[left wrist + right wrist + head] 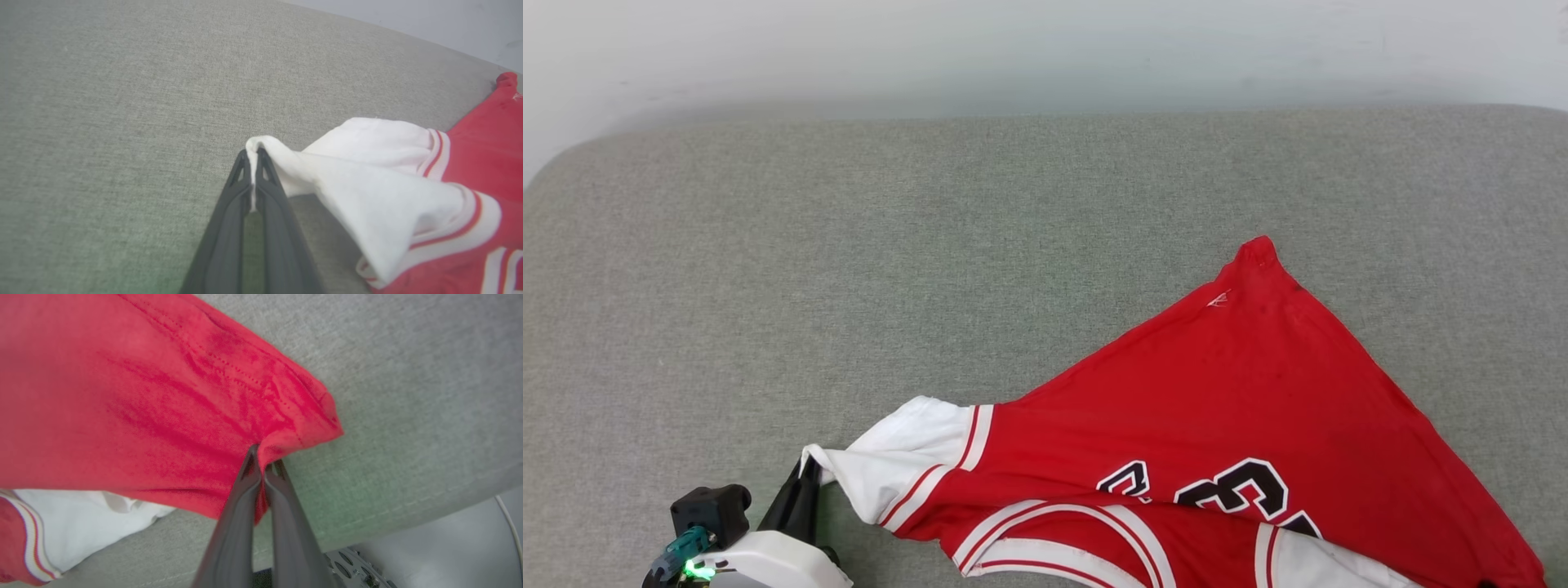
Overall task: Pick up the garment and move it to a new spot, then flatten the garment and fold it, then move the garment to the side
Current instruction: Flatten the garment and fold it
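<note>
The garment (1225, 408), a red jersey with white sleeves, striped trim and black print, lies stretched across the lower right of the grey cushion. My left gripper (809, 474) at the lower left is shut on the tip of a white sleeve (367, 171); in the left wrist view the gripper (254, 153) pinches white cloth between its fingers. In the right wrist view my right gripper (263, 461) is shut on a red hem corner (302, 416) of the garment. A far red corner (1258, 249) points up the cushion.
The grey fabric cushion (849, 269) spreads wide to the left and back. A pale wall (1045, 49) runs behind it. In the right wrist view the cushion's front edge (408, 514) shows with a pale floor and metal hardware (359, 571) below.
</note>
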You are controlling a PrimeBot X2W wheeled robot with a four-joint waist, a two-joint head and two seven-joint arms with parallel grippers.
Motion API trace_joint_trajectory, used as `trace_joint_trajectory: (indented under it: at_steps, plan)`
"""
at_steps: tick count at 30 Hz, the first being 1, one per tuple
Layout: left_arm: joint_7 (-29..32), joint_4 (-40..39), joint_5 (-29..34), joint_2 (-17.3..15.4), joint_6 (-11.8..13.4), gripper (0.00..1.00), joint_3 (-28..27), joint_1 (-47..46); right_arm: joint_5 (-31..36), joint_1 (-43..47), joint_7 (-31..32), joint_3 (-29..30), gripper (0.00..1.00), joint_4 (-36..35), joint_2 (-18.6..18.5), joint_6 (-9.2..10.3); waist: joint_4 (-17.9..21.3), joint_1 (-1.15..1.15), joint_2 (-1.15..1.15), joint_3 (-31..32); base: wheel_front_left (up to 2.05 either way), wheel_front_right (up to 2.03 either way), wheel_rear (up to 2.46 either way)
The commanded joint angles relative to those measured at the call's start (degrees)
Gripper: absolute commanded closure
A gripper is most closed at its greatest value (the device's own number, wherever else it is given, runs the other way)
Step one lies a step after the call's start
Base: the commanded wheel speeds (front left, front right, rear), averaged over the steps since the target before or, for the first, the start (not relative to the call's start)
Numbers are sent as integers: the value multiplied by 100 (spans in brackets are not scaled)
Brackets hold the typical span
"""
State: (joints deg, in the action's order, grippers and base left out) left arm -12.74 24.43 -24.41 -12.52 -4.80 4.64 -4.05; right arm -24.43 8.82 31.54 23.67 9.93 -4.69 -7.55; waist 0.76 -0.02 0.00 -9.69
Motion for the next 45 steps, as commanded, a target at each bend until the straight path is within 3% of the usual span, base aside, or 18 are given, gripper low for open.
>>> trace_joint_trajectory:
  at_steps: [1,8,13,18,25,35,43,44,45]
  plan:
    - [12,18,-20,-28,15,100,-6,36,23,50,-279,-66,0,76,91,12,3,2,0,5,0,0,0]
    - [11,-127,10,16,25,100,108,-109,77,-665,-2211,-154,0,-111,-251,9,-85,2,0,-120,0,0,0]
    - [-20,-302,67,88,24,100,216,-267,-25,-1402,-2586,-509,0,252,-774,9,-278,2,0,-323,0,0,0]
    - [-68,-516,160,205,2,100,395,-476,-350,-2219,-2023,-1201,0,630,-1427,9,-561,2,0,-539,0,0,0]
    - [-70,-727,255,370,-59,100,721,-822,-896,-3378,-285,-2301,0,808,-2422,9,-1037,2,0,-869,0,0,0]
    - [-159,-850,296,580,-117,100,1017,-1159,-1065,-4360,878,-3376,0,1031,-2992,9,-1536,2,0,-1303,0,0,0]
    - [-220,-786,267,678,-129,100,1047,-1248,-1418,-4278,1601,-4214,0,1637,-3000,5,-1685,2,0,-1541,0,0,0]
    - [-222,-768,262,682,-133,100,1040,-1251,-1506,-4210,1708,-4295,25,1701,-2965,-2,-1692,2,0,-1545,0,0,0]
    - [-226,-754,258,684,-135,100,1029,-1252,-1568,-4168,1796,-4375,71,1742,-2941,-2,-1694,2,0,-1545,0,0,0]
